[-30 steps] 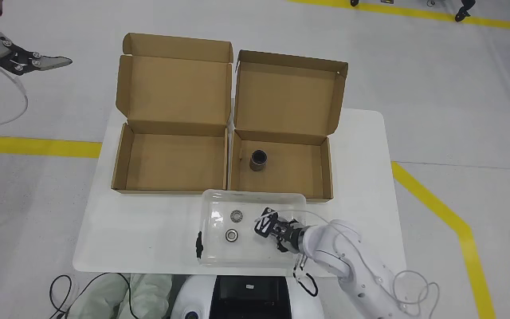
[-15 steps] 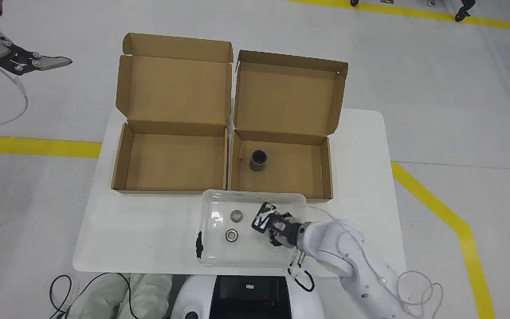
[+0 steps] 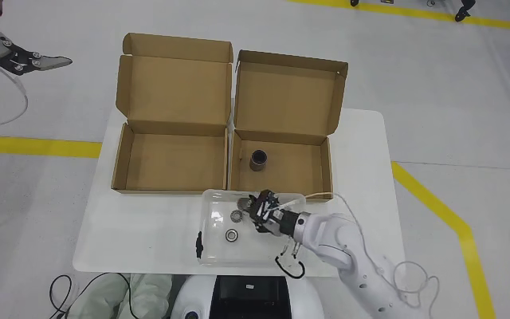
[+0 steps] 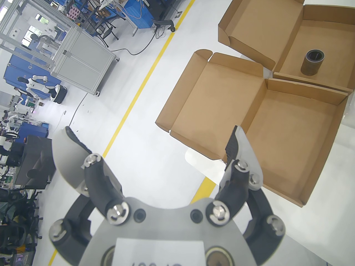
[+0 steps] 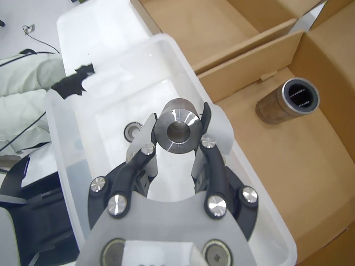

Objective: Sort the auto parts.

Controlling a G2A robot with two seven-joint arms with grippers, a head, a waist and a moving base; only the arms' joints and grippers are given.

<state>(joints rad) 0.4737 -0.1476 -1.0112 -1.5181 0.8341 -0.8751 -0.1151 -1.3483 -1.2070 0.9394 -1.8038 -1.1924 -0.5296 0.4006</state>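
Moved: right pincer (image 5: pixel 179 114), with its load, has shifted across the bin (image 3: pixel 251 249) toward the bin's far rim, the side next to the boxes.
Left pincer (image 4: pixel 152 132): spread and empty, well out beyond the bin's left side, over the floor.
Left box (image 3: pixel 171 162): open, behind the bin's left half, with nothing in it; no part has been sorted there yet.
Rings (image 3: pixel 237 215): two lie in the bin's left half, waiting to be picked.
Bush (image 5: pixel 178 132): steel cylinder pinched between the right pincer's fingers, held above the bin's floor.
Right box (image 3: pixel 295 171): open, behind the bin's right half; one sleeve (image 3: pixel 258 160) already sits in it.
Progress: one part placed, one in hand, two left in the bin; by my reckoning, under halfway.
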